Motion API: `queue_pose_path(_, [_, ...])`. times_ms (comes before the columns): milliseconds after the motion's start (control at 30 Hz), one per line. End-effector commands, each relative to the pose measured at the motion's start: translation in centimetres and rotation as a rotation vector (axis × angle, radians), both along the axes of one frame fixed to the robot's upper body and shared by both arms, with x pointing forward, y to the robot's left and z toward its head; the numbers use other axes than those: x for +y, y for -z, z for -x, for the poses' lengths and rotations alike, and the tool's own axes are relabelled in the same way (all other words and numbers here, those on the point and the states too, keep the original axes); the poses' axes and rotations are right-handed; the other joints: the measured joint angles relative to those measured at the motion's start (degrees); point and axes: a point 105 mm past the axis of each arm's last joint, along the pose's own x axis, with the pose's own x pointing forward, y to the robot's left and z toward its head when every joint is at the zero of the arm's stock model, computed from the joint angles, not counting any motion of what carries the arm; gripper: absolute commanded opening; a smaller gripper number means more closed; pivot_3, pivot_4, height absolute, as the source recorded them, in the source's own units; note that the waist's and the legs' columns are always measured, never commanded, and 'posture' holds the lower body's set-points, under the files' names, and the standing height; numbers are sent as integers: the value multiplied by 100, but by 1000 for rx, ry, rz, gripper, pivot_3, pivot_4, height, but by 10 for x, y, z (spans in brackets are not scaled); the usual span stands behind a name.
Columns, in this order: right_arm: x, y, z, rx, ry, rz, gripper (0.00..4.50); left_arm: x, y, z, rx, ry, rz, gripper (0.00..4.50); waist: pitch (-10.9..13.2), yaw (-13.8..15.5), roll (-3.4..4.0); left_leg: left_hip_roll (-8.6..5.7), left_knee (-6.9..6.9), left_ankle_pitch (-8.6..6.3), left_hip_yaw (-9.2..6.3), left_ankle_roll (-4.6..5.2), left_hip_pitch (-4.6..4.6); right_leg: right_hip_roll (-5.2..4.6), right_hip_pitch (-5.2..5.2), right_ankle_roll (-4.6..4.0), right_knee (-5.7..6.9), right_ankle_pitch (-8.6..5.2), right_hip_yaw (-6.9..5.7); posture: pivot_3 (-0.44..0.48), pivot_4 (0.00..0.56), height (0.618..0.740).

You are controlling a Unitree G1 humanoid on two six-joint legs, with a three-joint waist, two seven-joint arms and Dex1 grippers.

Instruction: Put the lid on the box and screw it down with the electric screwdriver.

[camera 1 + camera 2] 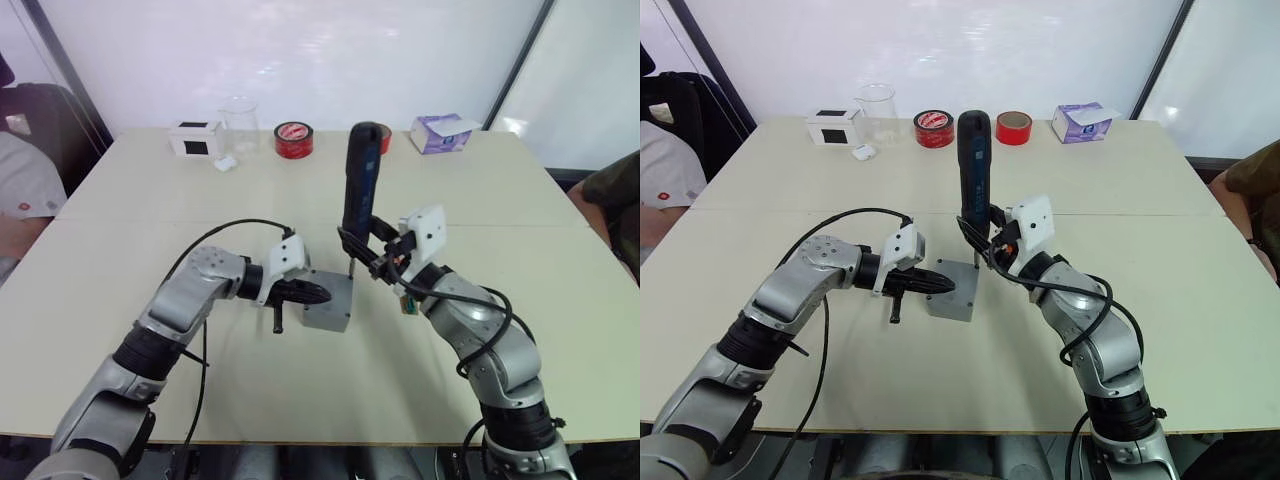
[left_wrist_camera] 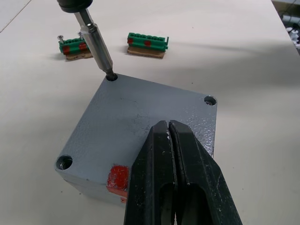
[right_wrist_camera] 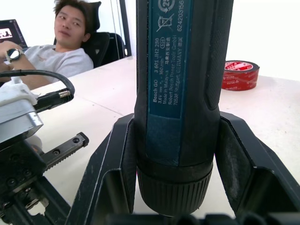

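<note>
Lid (image 2: 140, 129) is shown already seated on the box (image 1: 328, 318), which rests on the surface (image 1: 150, 200) between the two arms; a red mark (image 2: 117, 178) is seen near one edge of its outer face. The left end effector (image 2: 174, 140) is pressed down on the lid with its fingers closed together, nothing being held between them. The electric screwdriver (image 1: 360, 180) is gripped upright by the right end effector (image 3: 176, 187), whose fingers are clamped on either side of the lower barrel, and the bit (image 2: 97, 47) is set in one corner screw hole (image 2: 111, 77). The metal lid is judged stiff, fairly light and smooth, so sliding under torque is likely; downward pressure near its middle, clear of the corner holes, is advised. Two green terminal blocks (image 2: 147, 42) lie just beyond the box.
</note>
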Motion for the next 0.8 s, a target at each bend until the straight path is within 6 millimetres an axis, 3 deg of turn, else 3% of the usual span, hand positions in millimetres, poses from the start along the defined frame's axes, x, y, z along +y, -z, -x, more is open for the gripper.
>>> queue_pose_path(33, [-6, 37, -3, 152, 34, 21, 1775, 2, 11, 1, 23, -24, -25, 0, -9, -1, -1, 0, 0, 0, -1, 0, 0, 0, 1, 0, 0, 0, 0, 0, 150, 740])
queue_pose_path(200, [-11, 31, 3, 126, 30, -42, 1775, 4, 13, 2, 28, -31, -27, 0, -20, 0, -1, 6, 0, 0, -4, 0, -1, -2, 1, -1, -2, -1, -1, 0, 150, 740])
queue_pose_path(533, [-13, 48, 2, 145, 39, 38, 1775, 5, 12, -1, 25, -31, -33, 0, -24, -8, 2, 10, -2, -1, -5, 1, 1, -1, 1, -4, -2, -3, -2, 0, 150, 740])
queue_pose_path(800, [-14, 45, 2, 134, 40, 42, 1775, 4, 12, 0, 28, -32, -31, 0, -24, -8, 2, 14, -2, -1, -6, 1, 0, -3, 1, -6, -4, -5, -2, 0, 150, 740])
